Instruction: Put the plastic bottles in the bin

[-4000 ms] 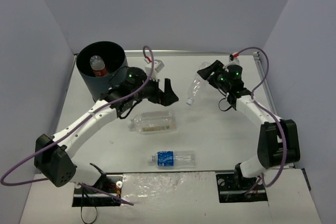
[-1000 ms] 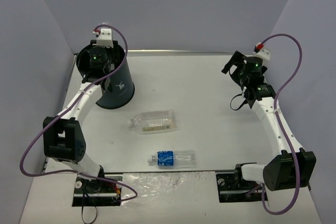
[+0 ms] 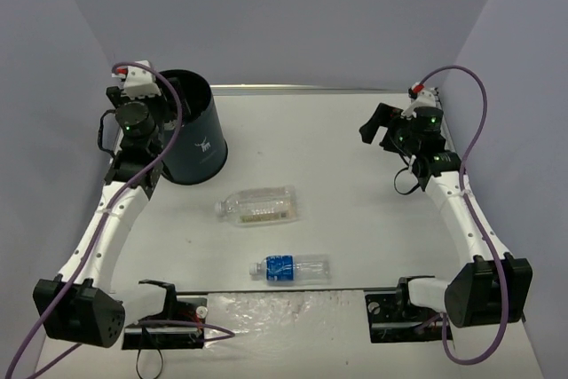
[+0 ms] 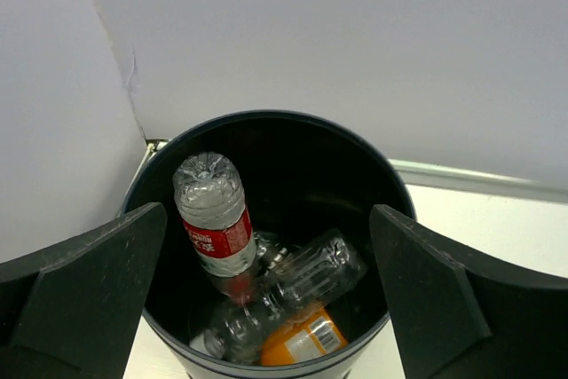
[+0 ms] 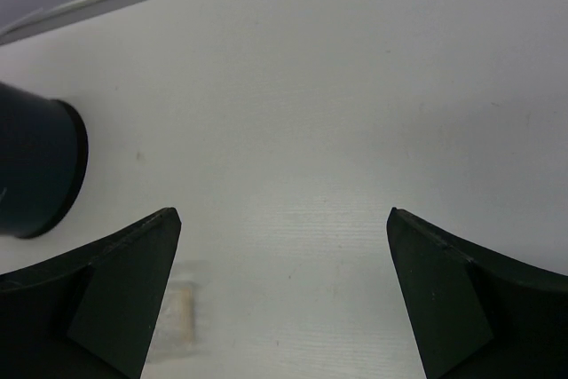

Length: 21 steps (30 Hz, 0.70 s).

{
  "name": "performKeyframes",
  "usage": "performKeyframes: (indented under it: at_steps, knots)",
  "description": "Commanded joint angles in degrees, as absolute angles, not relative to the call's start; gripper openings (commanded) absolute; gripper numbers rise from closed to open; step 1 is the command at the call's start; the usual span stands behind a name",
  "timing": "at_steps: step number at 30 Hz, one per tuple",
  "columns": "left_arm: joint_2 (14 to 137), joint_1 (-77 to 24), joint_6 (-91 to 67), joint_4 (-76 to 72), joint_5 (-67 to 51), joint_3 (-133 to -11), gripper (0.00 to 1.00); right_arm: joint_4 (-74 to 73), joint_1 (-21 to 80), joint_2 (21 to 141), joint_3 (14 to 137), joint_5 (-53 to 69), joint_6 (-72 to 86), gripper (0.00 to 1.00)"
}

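The dark blue bin (image 3: 197,135) stands at the table's far left. Inside it I see a red-labelled bottle (image 4: 213,224) standing on end, a clear bottle (image 4: 312,271) lying across and a squat orange one (image 4: 303,340) below it. My left gripper (image 4: 266,212) hangs open above the bin's mouth, at its left rim (image 3: 140,120), with nothing between its fingers. A wide ribbed bottle (image 3: 259,205) and a blue-labelled bottle (image 3: 293,267) lie on the table. My right gripper (image 3: 377,128) is open and empty over bare table at the far right (image 5: 282,212).
White walls close the table on the left, back and right. In the right wrist view the bin (image 5: 35,175) shows at the left edge and the ribbed bottle (image 5: 177,315) as a blur near the left finger. Purple cables loop off both arms.
My left gripper has opened and drawn left from over the bin's middle to its left rim. The right gripper has swung slightly left. The two bottles on the table have not moved.
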<state>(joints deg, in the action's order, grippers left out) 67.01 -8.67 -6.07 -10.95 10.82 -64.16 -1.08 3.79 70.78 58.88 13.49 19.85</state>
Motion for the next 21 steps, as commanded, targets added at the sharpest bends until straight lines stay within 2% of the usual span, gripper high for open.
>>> performKeyframes:
  at_steps: [1, 4, 9, 18, 21]
  knots:
    - [64.5, -8.6, -24.8, 14.9, 12.7, -77.7, 0.97, 2.5, 7.1, 64.9, 55.3, 26.9, 9.1, 1.00]
    - [64.1, -8.7, -31.6, 32.4, 6.3, -80.4, 0.97, 2.4, 10.5, 61.4, 51.9, 21.9, 8.8, 1.00]
    - [57.2, -10.5, -37.8, 35.3, -4.5, -71.4, 0.97, 2.5, 11.8, 58.4, 48.4, 16.6, 13.2, 1.00]
    - [49.3, -28.4, -46.2, 40.6, 2.8, -62.5, 0.97, 2.4, 11.7, 50.2, 43.1, 12.5, 24.1, 1.00]
    - [50.6, -32.8, -59.7, 45.7, 10.7, -60.0, 0.97, 2.4, 11.8, 48.0, 41.1, 9.5, 26.0, 1.00]
